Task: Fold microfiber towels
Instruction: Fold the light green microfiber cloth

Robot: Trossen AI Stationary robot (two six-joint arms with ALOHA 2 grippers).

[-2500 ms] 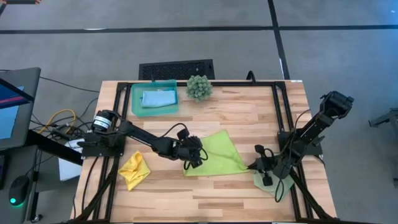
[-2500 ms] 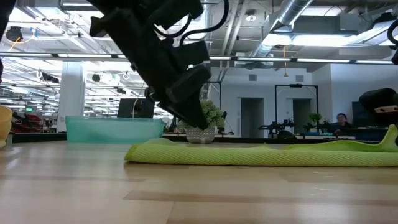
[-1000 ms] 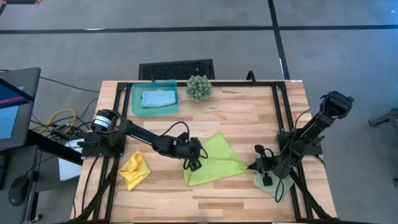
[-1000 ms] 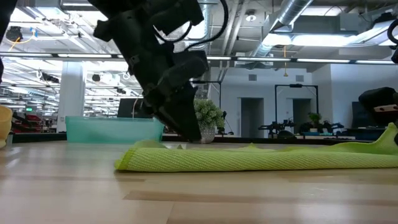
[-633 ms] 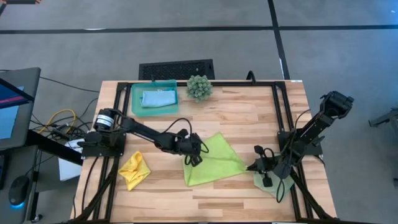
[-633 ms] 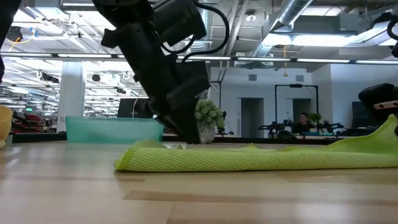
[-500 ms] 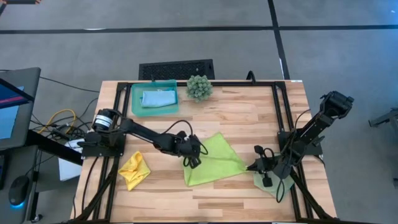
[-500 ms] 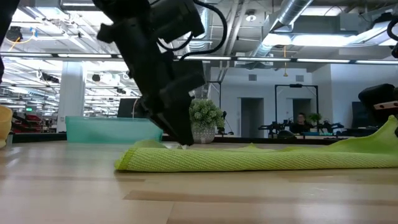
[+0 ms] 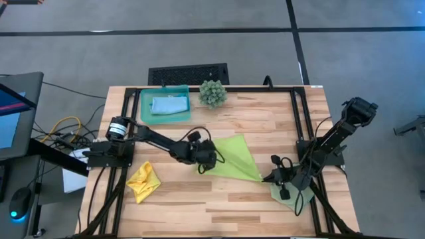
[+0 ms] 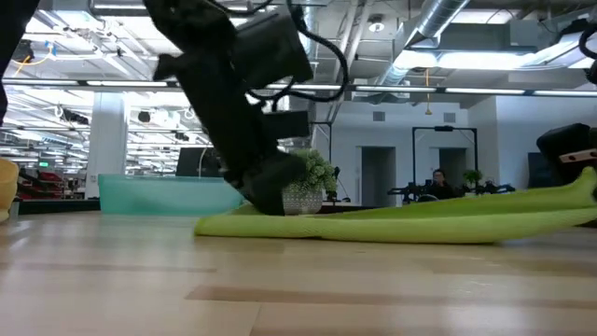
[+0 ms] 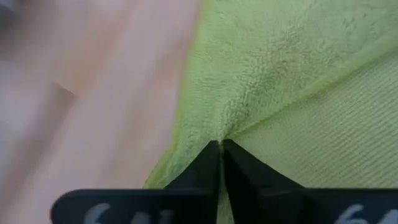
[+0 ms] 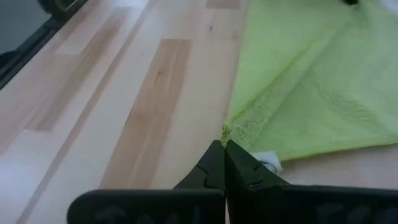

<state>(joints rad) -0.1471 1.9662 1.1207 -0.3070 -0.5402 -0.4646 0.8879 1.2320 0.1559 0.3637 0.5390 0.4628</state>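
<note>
Wooden surface (image 9: pixel 265 126) | my left gripper (image 9: pixel 206 161) pinches lime green towel (image 9: pixel 236 159) mid-surface; my right gripper (image 9: pixel 269 178) clamps its far corner | blue towel (image 9: pixel 169 105) sits in tray (image 9: pixel 147 117); yellow towel (image 9: pixel 143 180) crumpled, sage towel (image 9: pixel 300 197) at edge; fold unfinished

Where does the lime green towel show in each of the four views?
High view: lime green towel at table centre, stretched between the left hand and right hand.
Low view: a long low band across the middle.
Left wrist view: fills the right side, pinched at the fingertips.
Right wrist view: upper right, corner at the fingertips.
Shared landmark: spiky plant, also in the low view.
</note>
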